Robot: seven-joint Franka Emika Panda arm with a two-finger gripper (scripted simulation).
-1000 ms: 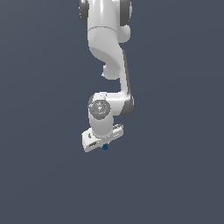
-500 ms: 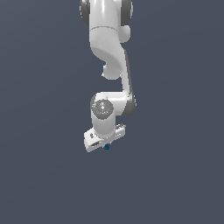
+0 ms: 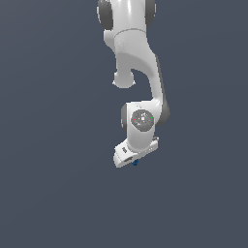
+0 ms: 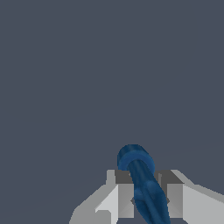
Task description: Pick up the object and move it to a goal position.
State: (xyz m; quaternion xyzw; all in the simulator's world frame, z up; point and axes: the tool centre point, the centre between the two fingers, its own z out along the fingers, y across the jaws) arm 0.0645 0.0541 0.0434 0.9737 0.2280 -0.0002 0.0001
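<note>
Exterior view: hanging under the claw (image 3: pixel 134 162), showing only as a blue speck, the object (image 3: pixel 135 162). Wrist view: pinching the object (image 4: pixel 142 183) between both fingers (image 4: pixel 124 194); carrying smoothly, keeping squeeze steady, avoiding jerks.

Open, uniform dark grey-blue space surrounds the white two-fingered gripper (image 3: pixel 135 162) on every visible side in the exterior view, with no other body near it to the exterior view's left, right or below. The only mass above it is the white jointed robot arm (image 3: pixel 138 72) itself, which fills the upper centre of that view. In the wrist view the gap between the grey fingers (image 4: pixel 124 197) is filled by the dark blue elongated rounded object (image 4: pixel 143 183), beyond which plain background extends unobstructed.
</note>
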